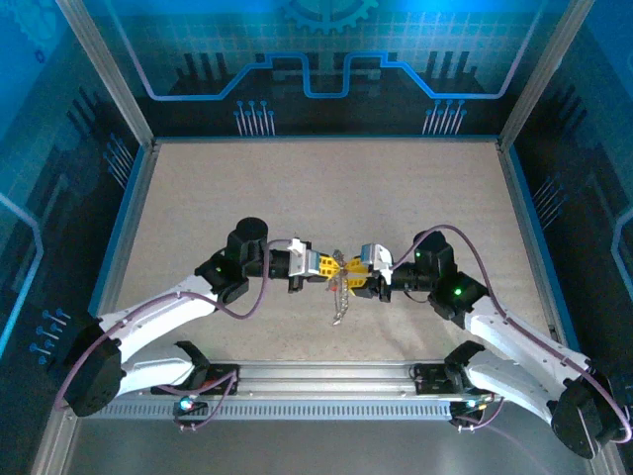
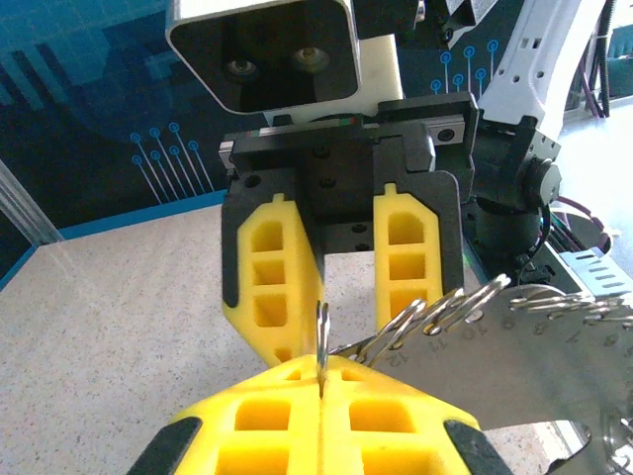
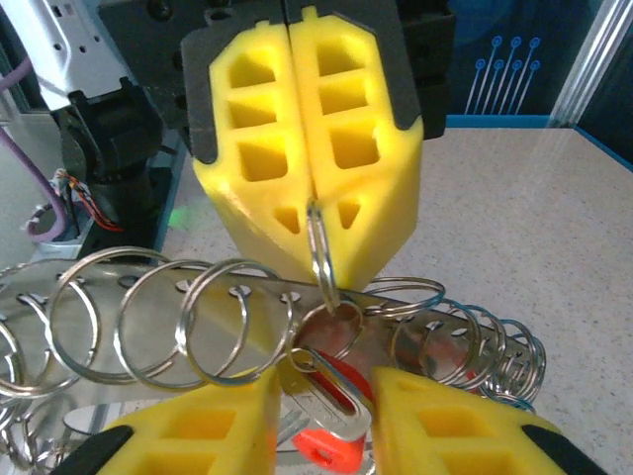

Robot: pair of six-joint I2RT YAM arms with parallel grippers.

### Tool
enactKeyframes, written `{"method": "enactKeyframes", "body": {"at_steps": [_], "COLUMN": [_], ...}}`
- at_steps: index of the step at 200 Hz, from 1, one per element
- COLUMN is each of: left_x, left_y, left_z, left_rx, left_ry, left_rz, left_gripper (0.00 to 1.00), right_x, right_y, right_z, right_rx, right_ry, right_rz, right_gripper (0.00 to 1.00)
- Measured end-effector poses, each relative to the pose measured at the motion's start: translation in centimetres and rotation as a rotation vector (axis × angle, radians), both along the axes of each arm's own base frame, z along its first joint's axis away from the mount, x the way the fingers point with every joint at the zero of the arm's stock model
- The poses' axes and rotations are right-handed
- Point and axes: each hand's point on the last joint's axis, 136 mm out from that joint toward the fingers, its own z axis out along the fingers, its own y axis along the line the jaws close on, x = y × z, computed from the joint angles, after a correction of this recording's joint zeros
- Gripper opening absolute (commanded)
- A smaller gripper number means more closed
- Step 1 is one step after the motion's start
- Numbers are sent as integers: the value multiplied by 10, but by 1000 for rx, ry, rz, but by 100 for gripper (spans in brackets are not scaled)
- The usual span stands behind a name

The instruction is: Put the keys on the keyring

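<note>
We see the two arms meeting nose to nose over the middle of the speckled table [image 1: 326,188]. The left gripper [image 3: 312,213] has its yellow fingers pressed flat together. The keyring [image 3: 320,252], a thin silver split ring, is pinched edge-on at their very tips, so that most of the loop sticks out towards the other arm. The right gripper [image 3: 324,384] faces it with its jaws standing partly apart, one on either side of that ring. In the gap between them lies a key [image 3: 321,396], small and silver with a red tag [image 3: 331,447]. It hangs from a smaller ring that seems to be linked with the keyring, and we cannot tell whether the right pads actually press on the key. Close beside the keyring, a flat metal strip [image 2: 534,371] stamped with numbers carries a row of further split rings [image 3: 495,346] threaded through its holes. From above, we see that strip hanging below the meeting point of the two grippers, its lower end pointing towards the near edge of the table
</note>
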Motion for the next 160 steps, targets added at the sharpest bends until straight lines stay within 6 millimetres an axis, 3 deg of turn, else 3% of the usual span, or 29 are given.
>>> {"method": "enactKeyframes", "body": {"at_steps": [31, 74, 100, 129, 160], "left_x": [1, 2, 3, 3, 2], "left_y": [0, 1, 3, 4, 4], "left_z": [1, 1, 1, 1, 1], "left_rx": [-2, -3, -4, -5, -6], "left_ry": [-3, -5, -4, -6, -5], "left_rz": [2, 3, 4, -1, -6], "left_gripper": [0, 0, 0, 0, 0], "right_x": [-2, -6, -8, -9, -10], "right_y": [2, 8, 10, 10, 10], "right_z": [0, -17, -25, -23, -20], "right_rx": [11, -8, -22, -22, -15], "right_ry": [14, 95, 132, 123, 120], "right_rz": [21, 76, 97, 106, 117], "right_gripper": [34, 36, 30, 16, 11]}}
